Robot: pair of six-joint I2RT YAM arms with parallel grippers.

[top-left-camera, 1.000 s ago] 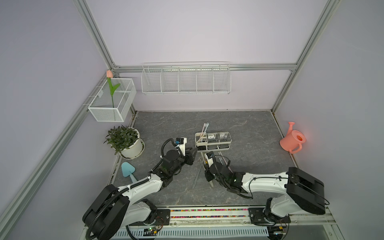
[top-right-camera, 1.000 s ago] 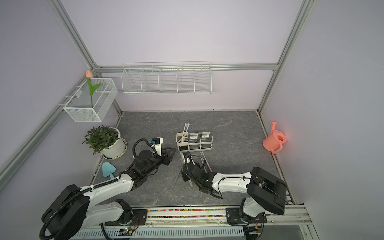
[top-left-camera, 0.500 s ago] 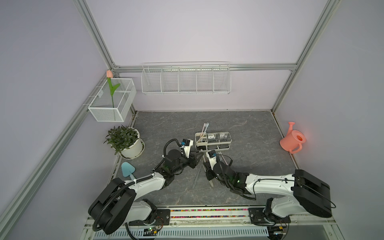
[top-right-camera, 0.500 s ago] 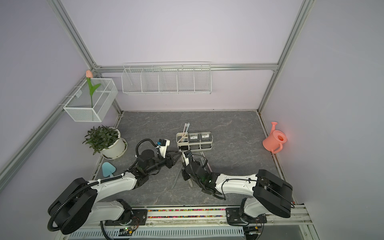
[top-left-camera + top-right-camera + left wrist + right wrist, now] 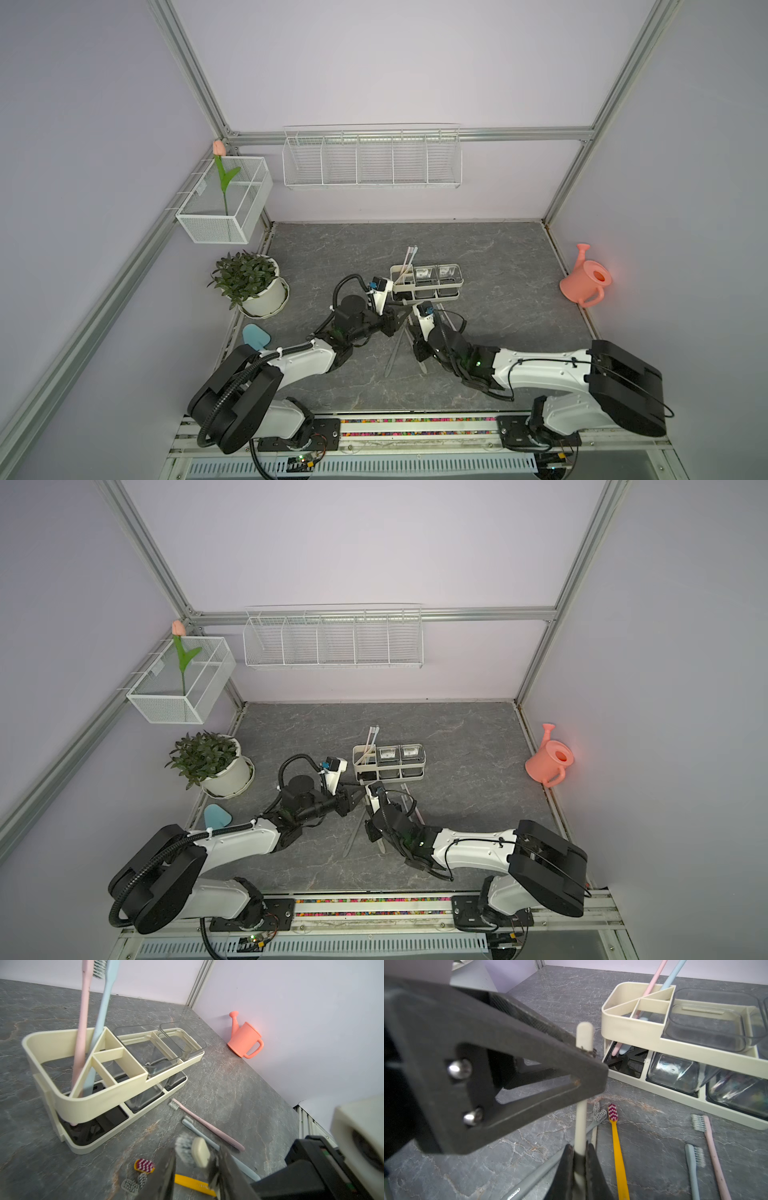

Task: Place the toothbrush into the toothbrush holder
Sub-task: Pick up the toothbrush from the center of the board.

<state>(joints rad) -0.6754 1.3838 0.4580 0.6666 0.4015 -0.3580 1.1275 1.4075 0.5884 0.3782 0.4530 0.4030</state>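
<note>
A cream toothbrush (image 5: 581,1124) stands upright with my right gripper (image 5: 579,1146) shut on its handle. Its bristled head (image 5: 197,1152) sits between the jaws of my left gripper (image 5: 197,1148), which stand apart on either side of it; the picture is blurred there. In both top views the two grippers meet just in front of the toothbrush holder (image 5: 457,286) (image 5: 422,762). The holder is a cream rack (image 5: 99,1095) (image 5: 623,1022) with two clear cups. A pink toothbrush (image 5: 82,1022) and a blue one (image 5: 101,1012) lean in its end compartment.
Loose toothbrushes lie on the grey floor in front of the holder: yellow (image 5: 617,1147), grey (image 5: 542,1169), pink (image 5: 714,1157), blue-grey (image 5: 691,1167). A potted plant (image 5: 249,278) stands at left, a coral watering can (image 5: 586,282) at right. A wire basket (image 5: 372,160) and a mesh box (image 5: 224,199) hang on the walls.
My left arm has swung right, bringing its jaws round the head of the toothbrush, and they have narrowed. The right gripper has kept its hold on the handle.
</note>
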